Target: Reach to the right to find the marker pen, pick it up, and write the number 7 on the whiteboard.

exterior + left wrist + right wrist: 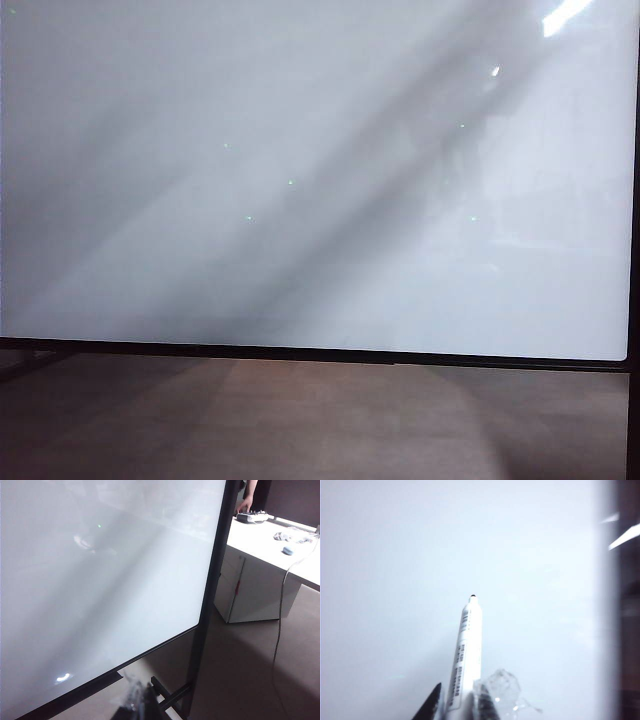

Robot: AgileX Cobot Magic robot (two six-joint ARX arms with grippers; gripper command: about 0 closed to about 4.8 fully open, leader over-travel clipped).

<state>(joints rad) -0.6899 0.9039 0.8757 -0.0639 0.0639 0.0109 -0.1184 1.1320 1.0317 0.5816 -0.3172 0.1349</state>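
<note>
In the right wrist view, the right gripper [457, 707] is clamped on the marker pen [466, 652], whose white barrel rises from between the dark fingers [430, 707] at the lower middle of the frame. The pen's dark tip points at the whiteboard [395, 555]; whether it touches cannot be told. In the exterior view the whiteboard [300, 180] fills nearly the whole frame, its surface bare of strokes, with floor [300, 420] below and no arm visible. The left wrist view shows the whiteboard [100, 580] and a white desk [270, 545] at upper right; of the left gripper [137, 702] only a dark blur shows at the bottom edge, its jaws unreadable.
</note>
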